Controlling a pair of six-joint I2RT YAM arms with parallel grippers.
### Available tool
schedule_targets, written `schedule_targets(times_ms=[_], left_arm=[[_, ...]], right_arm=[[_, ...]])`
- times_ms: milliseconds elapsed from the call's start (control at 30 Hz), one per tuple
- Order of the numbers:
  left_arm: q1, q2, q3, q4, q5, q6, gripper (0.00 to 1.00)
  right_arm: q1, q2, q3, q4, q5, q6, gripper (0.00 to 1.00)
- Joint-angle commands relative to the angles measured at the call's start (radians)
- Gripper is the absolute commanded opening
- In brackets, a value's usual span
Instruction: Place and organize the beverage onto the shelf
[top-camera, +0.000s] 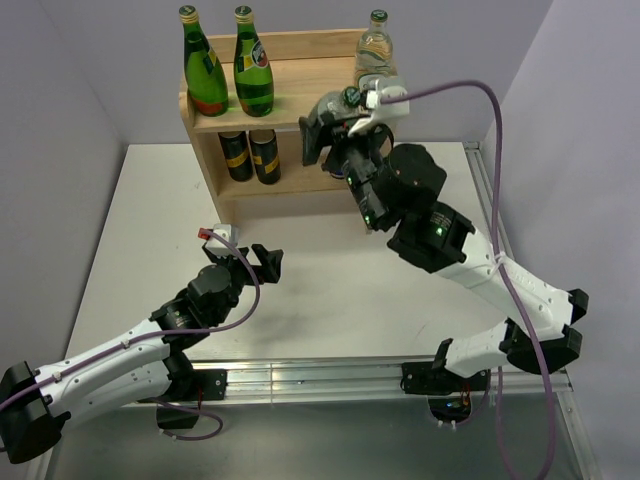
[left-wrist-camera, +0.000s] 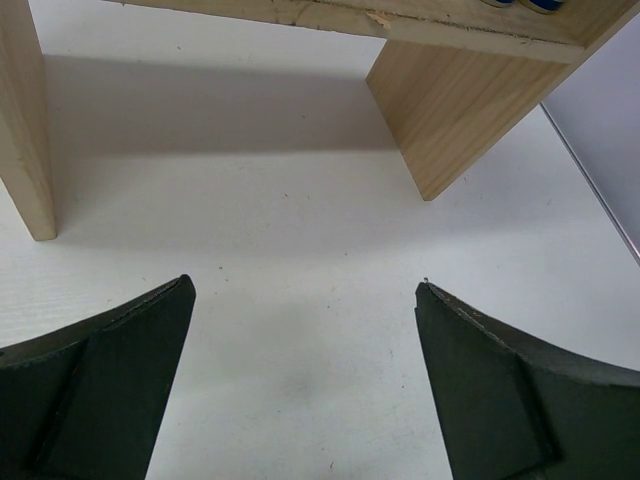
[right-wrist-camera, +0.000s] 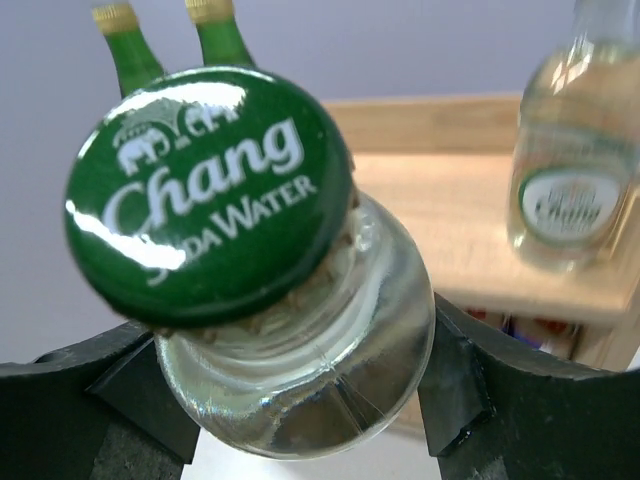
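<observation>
The light-wood shelf stands at the back of the table. Two green bottles stand on the left of its top board and a clear bottle on the right. Two dark cans stand on the lower tier. My right gripper is shut on the body of a clear Chang soda water bottle with a green cap, held in front of the top board's middle. My left gripper is open and empty, low over the table in front of the shelf; in its wrist view nothing lies between the fingers.
The shelf's side panels stand just ahead of my left gripper. The clear bottle on the shelf is to the right of the held one. Grey walls close in the table at the back and sides. A metal rail runs along the right edge.
</observation>
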Motion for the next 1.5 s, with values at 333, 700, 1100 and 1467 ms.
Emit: schedule_targets(times_ms=[333,700,1100,1467], left_arm=[[0.007,-0.047,-0.016,-0.001,0.019,-0.017,0.99],[0.007,-0.048,-0.019,0.003,0.029,-0.020,0.99],[0.007,-0.044,-0.019,0.006,0.031,-0.020,0.99],[0.007,-0.048,-0.017,0.003,0.031,-0.018,0.99]], right_arm=[[-0.162,0.292,0.556,-0.168,-0.052,-0.078,0.00],[-0.277,0.358,0.587,-0.198,-0.097,-0.025,0.00],[-0.320,0.414,0.561,-0.205,-0.141,0.026,0.00],[-0.348,0.458,0.545,-0.207,-0.161,0.069,0.00]])
